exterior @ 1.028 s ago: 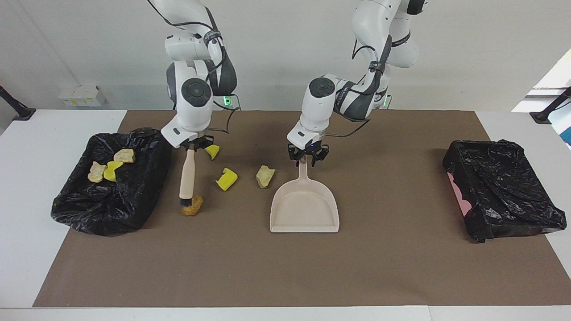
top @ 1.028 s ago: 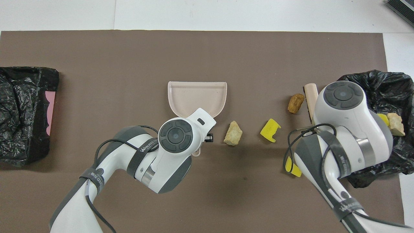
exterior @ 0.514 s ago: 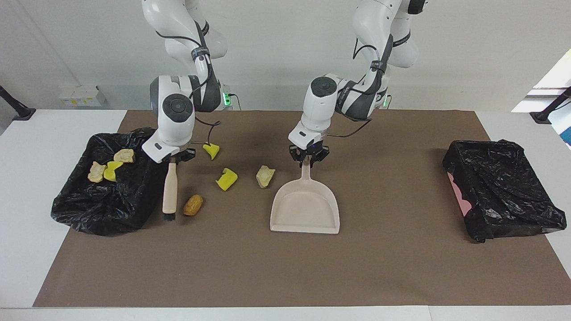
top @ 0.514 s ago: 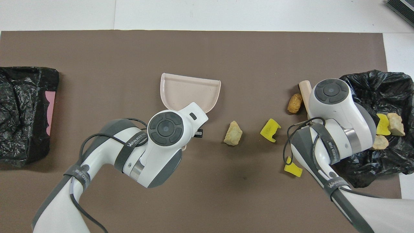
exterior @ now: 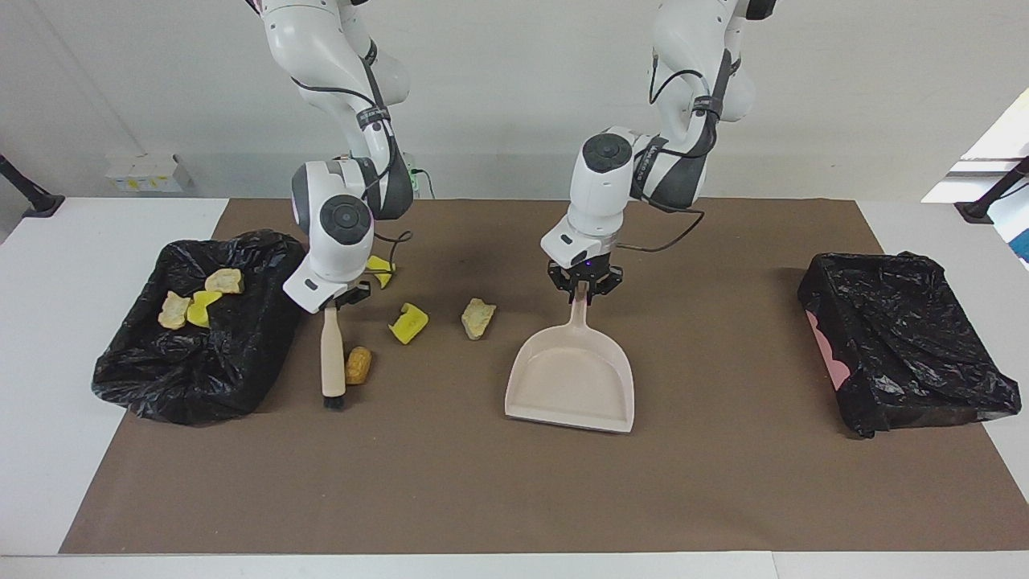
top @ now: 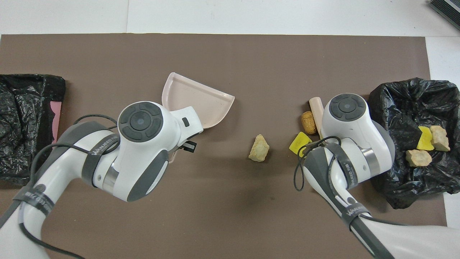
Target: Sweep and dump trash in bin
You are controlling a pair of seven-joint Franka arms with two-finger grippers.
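Brown matting covers most of the white table, and the wide strip along its edge farthest from the robots lies bare, as does the stretch between the dustpan and the bin at the left arm's end.

Trash is split between mat and bin. On the mat lie an orange-brown bread-like piece, a yellow sponge wedge with a notch cut in it, a pale beige chunk with rough broken faces, and a second yellow wedge nearer the robots, partly hidden by the right arm. The bread-like piece sits just beside the brush's shaft. Three more lumps, two beige and one yellow, lie in the black-lined bin at the right arm's end of the mat, close to its edge.

A brush with a pale wooden handle and dark bristles slants low, pointing away from the robots, bristles at the mat, between that bin and the bread-like piece. The right gripper is clamped on the top of its handle. The left gripper is closed on the handle of the beige dustpan, whose mouth faces away from the robots near the mat's middle. A second black-lined bin sits at the left arm's end.
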